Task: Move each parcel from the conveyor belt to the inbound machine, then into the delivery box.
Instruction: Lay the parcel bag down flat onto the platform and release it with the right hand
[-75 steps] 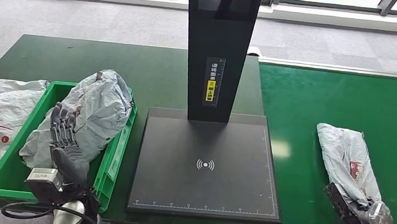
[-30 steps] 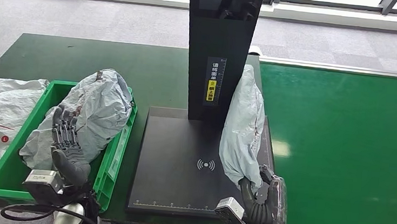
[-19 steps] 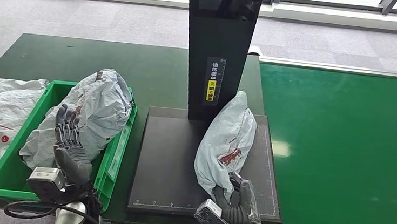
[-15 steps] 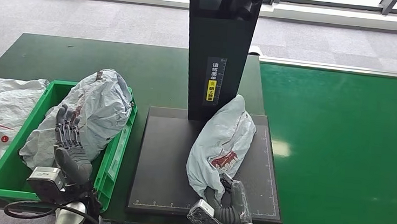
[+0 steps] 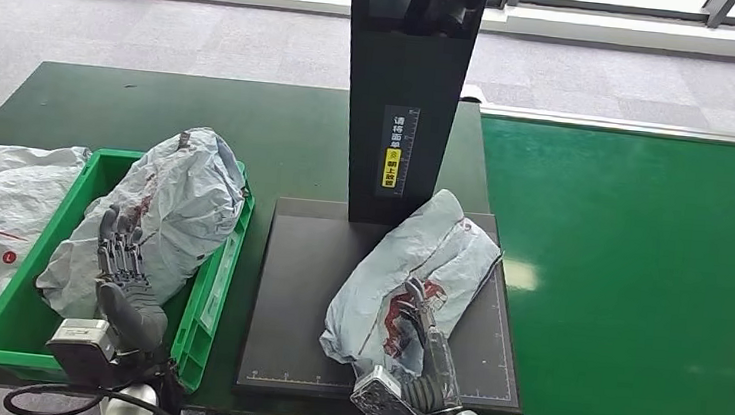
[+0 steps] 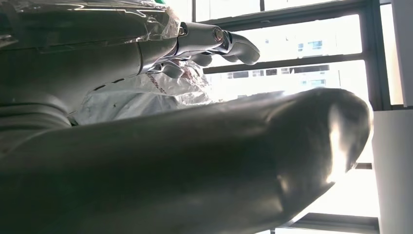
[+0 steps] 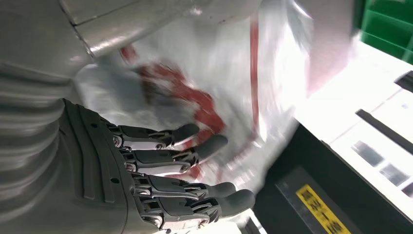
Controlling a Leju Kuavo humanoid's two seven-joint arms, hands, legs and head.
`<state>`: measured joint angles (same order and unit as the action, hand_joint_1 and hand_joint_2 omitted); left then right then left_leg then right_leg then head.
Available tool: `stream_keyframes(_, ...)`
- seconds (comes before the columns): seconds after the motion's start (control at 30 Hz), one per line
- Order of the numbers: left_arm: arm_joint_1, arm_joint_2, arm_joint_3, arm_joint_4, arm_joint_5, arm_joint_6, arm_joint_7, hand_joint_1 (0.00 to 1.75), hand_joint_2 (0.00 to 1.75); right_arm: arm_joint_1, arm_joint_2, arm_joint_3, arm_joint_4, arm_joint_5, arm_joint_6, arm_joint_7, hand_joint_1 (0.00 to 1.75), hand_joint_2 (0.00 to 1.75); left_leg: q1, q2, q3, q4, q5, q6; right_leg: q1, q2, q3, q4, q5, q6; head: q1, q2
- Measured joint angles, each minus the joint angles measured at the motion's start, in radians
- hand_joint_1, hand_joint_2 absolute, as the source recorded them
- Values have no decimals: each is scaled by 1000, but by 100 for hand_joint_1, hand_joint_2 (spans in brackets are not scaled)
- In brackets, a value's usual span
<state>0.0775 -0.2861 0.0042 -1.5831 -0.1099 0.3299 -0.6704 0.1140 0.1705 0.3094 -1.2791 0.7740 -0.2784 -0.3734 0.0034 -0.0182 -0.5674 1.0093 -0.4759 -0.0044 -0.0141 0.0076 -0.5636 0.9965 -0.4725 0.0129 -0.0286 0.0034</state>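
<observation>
The parcel lies flat on my inbound machine, beside its column. My right hand is open, fingers spread over the near end. I'd lift clear, leaving it lying label-up. My left hand hovers open over the box, ready.

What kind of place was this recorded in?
Likely a parcel-sorting station, perhaps a mock-up in an office: a green conveyor belt, a black scanning machine with a grey parcel on its platform, and a green box holding another.
</observation>
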Motion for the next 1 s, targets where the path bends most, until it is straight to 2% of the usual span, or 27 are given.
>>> stream_keyframes(0.17, 7, -2, 0, -4, -16, 22, -2, 0, 0, 0, 0, -8, -44, -55, -29, -63, 0, 175, 0, 0, 0, 0, 0, 0, 0, 0, 0, 0, 0, 0, 0, 0)
stream_keyframes(0.4, 11, -20, -9, -23, -98, 163, -19, 0, 0, 9, 0, -47, -122, -178, -19, -201, 0, 175, 0, 0, 0, 0, 0, 0, 0, 0, 0, 0, 0, 0, 0, 0)
stream_keyframes(0.5, 6, -19, -44, -21, -181, 191, -22, 0, 0, 28, 1, -68, -178, -239, -14, -263, 0, 175, 0, 0, 0, 1, 0, 0, 0, 0, -1, 0, 0, 0, 0, 0)
stream_keyframes(0.6, -7, -15, -103, -11, -281, 157, 1, 0, 0, 60, 3, -79, -256, -287, -50, -315, 0, 175, 0, 0, 0, 1, 0, 0, 0, 0, -1, 0, 0, 0, 0, 0)
stream_keyframes(0.73, -27, -8, -173, 13, -365, 107, 29, 0, 175, 96, 3, -81, -337, -298, -85, -327, 0, 175, -1, 2, 1, 1, -1, 0, -1, 3, -2, 0, 0, 0, 0, 0)
stream_keyframes(0.9, -83, -1, -281, 120, -598, -16, 93, 0, 175, 140, 2, -81, -437, -287, -106, -327, 0, 175, -1, 1, 1, 1, -1, 0, -1, 2, -1, 0, 0, 0, 0, 0)
stream_keyframes(1.0, -126, 2, -347, 219, -678, -57, 123, 0, 175, 150, 2, -81, -474, -305, -104, -327, 0, 175, -1, 2, 1, 1, -1, 0, -1, 3, -1, 0, 1, 0, 0, 0)
